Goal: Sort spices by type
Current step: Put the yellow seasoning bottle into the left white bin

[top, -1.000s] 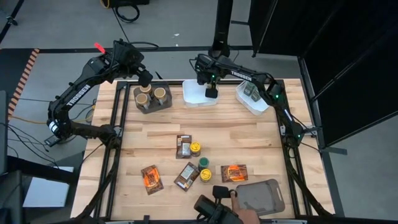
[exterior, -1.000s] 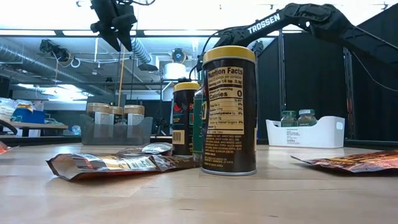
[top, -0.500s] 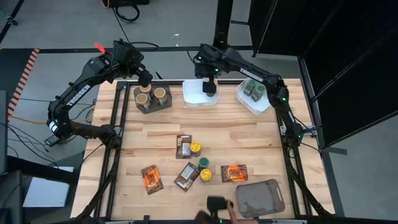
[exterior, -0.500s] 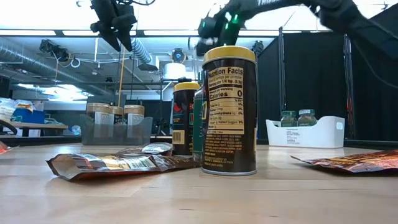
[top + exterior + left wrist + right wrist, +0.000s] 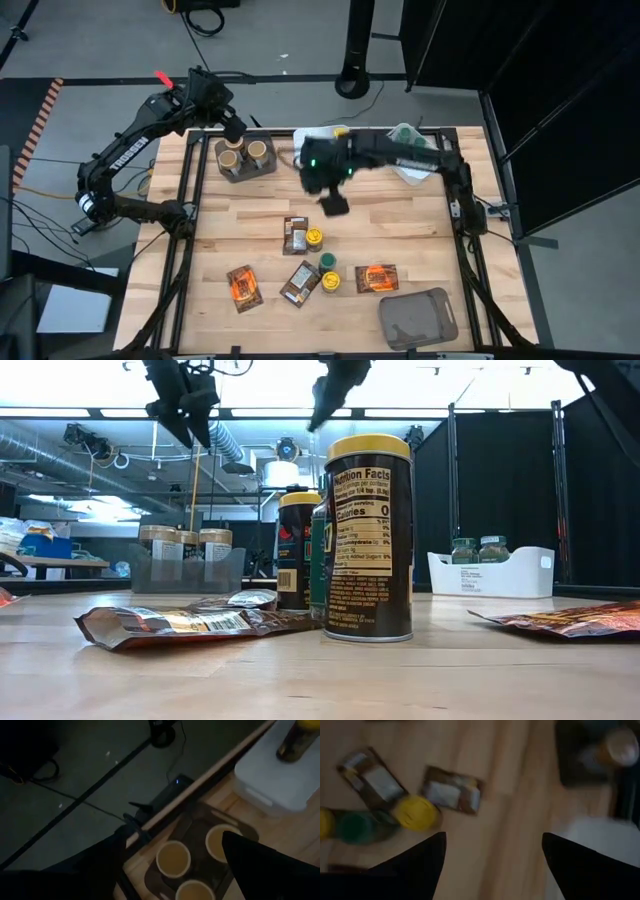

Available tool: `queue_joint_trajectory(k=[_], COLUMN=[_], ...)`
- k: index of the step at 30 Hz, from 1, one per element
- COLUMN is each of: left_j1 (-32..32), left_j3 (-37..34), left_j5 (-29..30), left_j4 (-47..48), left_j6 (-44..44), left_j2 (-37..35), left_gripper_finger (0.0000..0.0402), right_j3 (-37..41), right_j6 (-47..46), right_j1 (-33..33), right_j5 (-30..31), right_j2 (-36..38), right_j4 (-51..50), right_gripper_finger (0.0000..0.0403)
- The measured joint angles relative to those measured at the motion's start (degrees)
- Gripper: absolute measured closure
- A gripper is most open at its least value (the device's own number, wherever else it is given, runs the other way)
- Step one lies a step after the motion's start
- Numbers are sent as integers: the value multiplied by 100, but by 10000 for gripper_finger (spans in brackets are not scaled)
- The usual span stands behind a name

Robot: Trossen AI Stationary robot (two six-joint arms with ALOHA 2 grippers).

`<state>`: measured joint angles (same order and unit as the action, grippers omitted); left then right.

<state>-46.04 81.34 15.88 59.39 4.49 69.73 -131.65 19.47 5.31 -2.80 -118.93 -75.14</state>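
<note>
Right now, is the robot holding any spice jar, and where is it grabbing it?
No. Both are open and empty: the left gripper hangs above the tan-lidded jars, the right gripper above bare table.

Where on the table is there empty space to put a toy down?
Bare wood lies along the table's left side below the bin of tan-lid jars, and on the right between the white tray and the orange packet. The middle front is crowded with jars and packets.

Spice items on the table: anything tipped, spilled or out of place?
Nothing stands out. The yellow-lidded jars and green-lidded jar stand upright mid-table, the packets lie flat, and the binned tan-lidded jars are upright.
</note>
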Motion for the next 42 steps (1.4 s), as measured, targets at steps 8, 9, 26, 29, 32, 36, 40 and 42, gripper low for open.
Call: queue_joint_trajectory(k=[8,9,26,29,32,36,40,42], left_j1=[2,2,2,0,1,0,0,0], left_j3=[-587,-629,-668,-668,-668,-668,-668,-668], left_j5=[0,0,0,0,0,1,0,0], left_j4=[39,41,88,88,88,86,86,86], left_j6=[-16,-17,9,11,13,15,15,5], left_j2=[2,2,2,2,2,2,2,2], left_gripper_finger=[65,65,65,65,65,65,65,65], right_j3=[452,556,2111,2232,2331,2472,2654,2758], right_j6=[280,355,1116,1140,1141,1160,1162,1163], right_j1=[-669,-704,-904,-907,-927,-961,-971,-974], right_j5=[60,61,23,-6,-75,-105,-132,-135], right_j2=[11,-9,-12,-1,-3,-3,-3,-3], right_j4=[577,616,2026,2159,2158,2231,2459,2541], right_gripper_finger=[67,67,72,72,71,70,70,70])
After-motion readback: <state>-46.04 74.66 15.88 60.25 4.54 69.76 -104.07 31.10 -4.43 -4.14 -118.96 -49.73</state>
